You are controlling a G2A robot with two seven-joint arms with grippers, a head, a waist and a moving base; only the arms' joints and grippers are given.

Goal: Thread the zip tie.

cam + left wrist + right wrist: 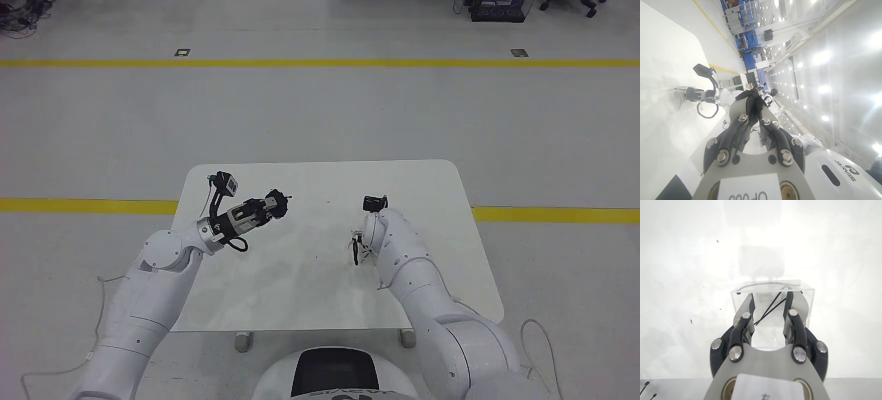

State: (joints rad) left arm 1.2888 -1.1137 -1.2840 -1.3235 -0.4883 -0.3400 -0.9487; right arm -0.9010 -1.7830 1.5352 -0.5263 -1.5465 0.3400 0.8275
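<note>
Several zip ties (765, 313) in box (811, 306) at 3 o'clock: look light, springy; pinch mid-strap. Right gripper (770, 295) spread; left gripper (753, 93) pressed together.

White left arm (165, 262), elbow bent, forearm angled inward, grey-and-black two-finger left gripper (753, 98) levelled toward the other arm, black pads (750, 103) pressed together; white right arm (410, 265) folded inward, matching right gripper (770, 294) pointing downward, fingers (788, 302) spread apart.
</note>
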